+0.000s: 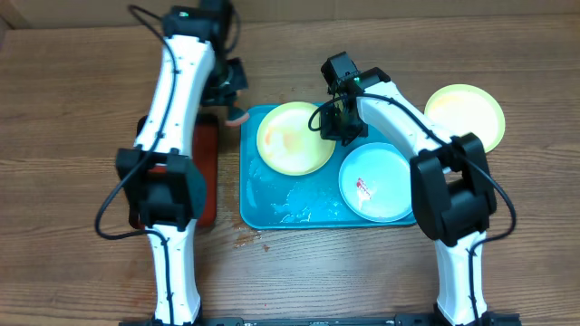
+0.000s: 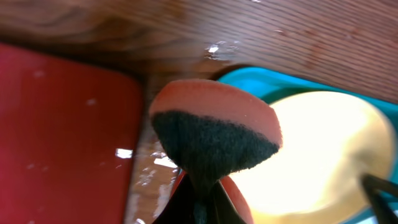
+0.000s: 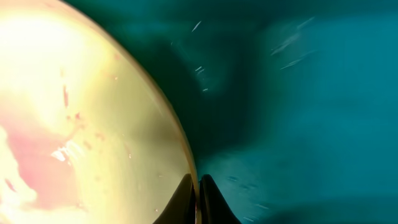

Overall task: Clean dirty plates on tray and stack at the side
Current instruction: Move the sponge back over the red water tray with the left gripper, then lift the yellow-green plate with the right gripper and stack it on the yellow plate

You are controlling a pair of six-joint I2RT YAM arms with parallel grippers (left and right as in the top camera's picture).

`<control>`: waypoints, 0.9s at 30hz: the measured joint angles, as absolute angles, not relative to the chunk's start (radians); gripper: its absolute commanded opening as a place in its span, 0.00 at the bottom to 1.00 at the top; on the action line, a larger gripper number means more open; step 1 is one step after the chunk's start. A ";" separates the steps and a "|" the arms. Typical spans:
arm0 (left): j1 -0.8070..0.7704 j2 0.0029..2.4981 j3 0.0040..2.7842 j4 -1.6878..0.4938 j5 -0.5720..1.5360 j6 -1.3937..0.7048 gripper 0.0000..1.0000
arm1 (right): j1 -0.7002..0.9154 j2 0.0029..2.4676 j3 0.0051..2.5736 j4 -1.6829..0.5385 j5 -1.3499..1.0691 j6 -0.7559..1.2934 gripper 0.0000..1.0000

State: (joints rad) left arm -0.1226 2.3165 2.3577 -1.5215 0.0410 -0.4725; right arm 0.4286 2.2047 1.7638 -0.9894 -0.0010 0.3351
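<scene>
**On the blue tray: two plates, one pinched at its rim**

Nearest the robot, along the front edge of the tray (image 1: pixel 258 195), pale wet streaks (image 1: pixel 292 206) lie on the bare blue floor. Just to their right, in the tray's near right corner, sits the blue-white plate (image 1: pixel 381 172), flat, with a small red smear (image 1: pixel 362 187) left of its middle. Farther back, in the far left part of the tray, lies the yellow-green plate (image 1: pixel 292 138). The right wrist view shows pinkish smears and red specks on it (image 3: pixel 68 124).

The right arm rises from the near table edge, bends left over the tray and brings the right gripper (image 1: pixel 337 127) down at this plate's right edge. Its two fingers are closed on the rim, one on each side (image 3: pixel 198 190).

Off the tray, on the bare table to the far right, a second yellow-green plate (image 1: pixel 467 113) lies alone.

Left of the blue tray sits a red tray (image 1: pixel 207 172). The left arm stretches away above it, its wrist turned back toward the blue tray's far left corner. The left gripper (image 1: pixel 231 95) is clamped on a round orange sponge (image 2: pixel 214 134), dark scouring face toward the camera, over the strip of table between the two trays. Whether the sponge touches anything I cannot tell.
</scene>
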 measured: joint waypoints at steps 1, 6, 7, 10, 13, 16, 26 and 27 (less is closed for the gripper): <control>-0.098 2.312 2.358 -1.538 0.043 -0.472 0.05 | 0.440 2.181 1.764 -0.988 0.054 0.320 0.04; 0.026 2.302 2.359 -1.586 0.045 -0.472 0.04 | 0.577 2.020 1.765 -0.958 0.424 0.212 0.04; 0.046 2.302 2.357 -1.586 0.045 -0.472 0.04 | 0.610 1.997 1.766 -0.940 0.497 0.182 0.04; 0.078 2.302 2.339 -1.586 0.044 -0.473 0.04 | 0.713 1.956 1.775 -0.878 0.729 0.068 0.04; 0.075 2.302 2.312 -1.578 0.045 -0.473 0.05 | 0.789 1.954 1.776 -0.793 0.931 -0.098 0.04; 0.065 2.302 2.294 -1.568 0.045 -0.473 0.04 | 0.831 1.955 1.776 -0.743 1.065 -0.270 0.04; 0.059 2.301 2.293 -1.559 0.045 -0.473 0.04 | 0.883 1.955 1.776 -0.739 1.225 -0.550 0.04; 0.059 2.301 2.293 -1.559 0.045 -0.473 0.04 | 0.881 1.955 1.777 -0.759 1.201 -0.531 0.04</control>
